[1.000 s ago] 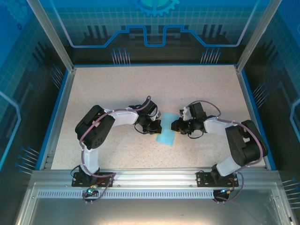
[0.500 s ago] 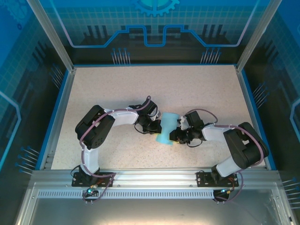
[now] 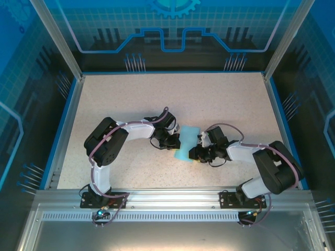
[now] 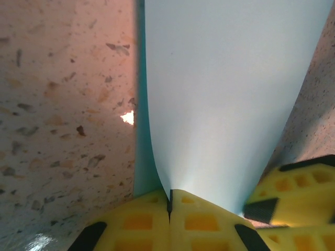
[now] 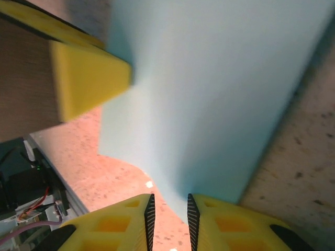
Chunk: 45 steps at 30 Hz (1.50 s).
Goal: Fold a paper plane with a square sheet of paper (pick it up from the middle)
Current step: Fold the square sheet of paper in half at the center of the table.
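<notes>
Two grippers are meeting at the middle of the speckled counter [image 3: 131, 104]. The light-blue sheet of paper [image 3: 187, 137] is standing between them, bowing up off the surface rather than lying flat. The left gripper [image 4: 169, 201] is clenching one edge of the sheet. In its wrist view the yellow jaws are pressing together, with the paper rising straight out of the seam. The right gripper [image 5: 168, 209] is sitting at the opposite edge with its jaws parted by a narrow slit. The paper's edge is reaching the mouth of that slit and speckled counter is showing through it, so the sheet is looking unpinched on this side.

By my reading, you are working partway through a fold, with the sheet lifted and one side anchored. To do it well, keep the left jaws clenching as the anchor and keep them from dragging. Aim at feeding the free edge squarely into the right jaws before closing, since paper this thin is likely to buckle or slip if caught by a corner. Then try carrying that edge over slowly, matching edge to edge before pressing any crease.

Compared with a second ago, the right arm is now reaching nearer to the bases, toward the sheet's near end, with its elbow swinging outward. The sheet is looking much the same from above, about as broad as before. The left arm is keeping the same place.
</notes>
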Tool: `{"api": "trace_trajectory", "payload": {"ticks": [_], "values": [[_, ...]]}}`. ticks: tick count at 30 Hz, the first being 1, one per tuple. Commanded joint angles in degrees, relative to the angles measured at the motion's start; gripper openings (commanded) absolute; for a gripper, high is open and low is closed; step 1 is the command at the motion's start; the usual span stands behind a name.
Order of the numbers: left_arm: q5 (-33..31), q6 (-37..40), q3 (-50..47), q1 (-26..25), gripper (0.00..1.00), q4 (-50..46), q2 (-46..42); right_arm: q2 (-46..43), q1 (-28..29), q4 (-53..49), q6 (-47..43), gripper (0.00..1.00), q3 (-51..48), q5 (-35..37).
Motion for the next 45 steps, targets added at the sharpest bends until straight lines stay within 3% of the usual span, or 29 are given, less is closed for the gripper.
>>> {"api": "trace_trajectory", "payload": {"ticks": [1,12,18,25,30,33,37,45], "values": [[0.0,0.6,2.0,0.3,0.0,-2.3,-1.0,3.9,0.8,2.9,0.9,0.26,-1.4,-0.4],[-0.2,1.2,2.7,0.3,0.0,-3.4,-1.5,-5.5,1.7,-3.0,1.5,0.27,-0.3,1.4],[-0.4,1.2,2.9,0.3,0.0,-3.8,-1.7,-3.0,4.1,-2.3,2.5,0.27,0.9,2.9],[-0.2,0.9,2.5,0.3,0.0,-3.7,-2.5,-0.3,3.1,-2.9,1.0,0.27,-1.2,5.8],[0.2,-2.0,0.6,0.3,0.0,-2.3,-4.9,-6.6,3.0,-7.6,-1.4,0.28,1.4,6.0],[-0.4,-5.8,-1.2,0.2,0.0,-0.8,-7.6,-13.6,3.5,-15.8,-5.7,0.38,4.5,11.6],[-0.3,-10.0,-2.2,0.0,0.0,0.7,-9.0,-20.0,7.4,-22.8,-11.8,0.58,7.7,20.4],[-0.2,-11.1,0.5,0.0,0.0,-1.3,-7.6,-21.0,24.7,-17.9,-18.5,0.63,8.1,44.6]]}}
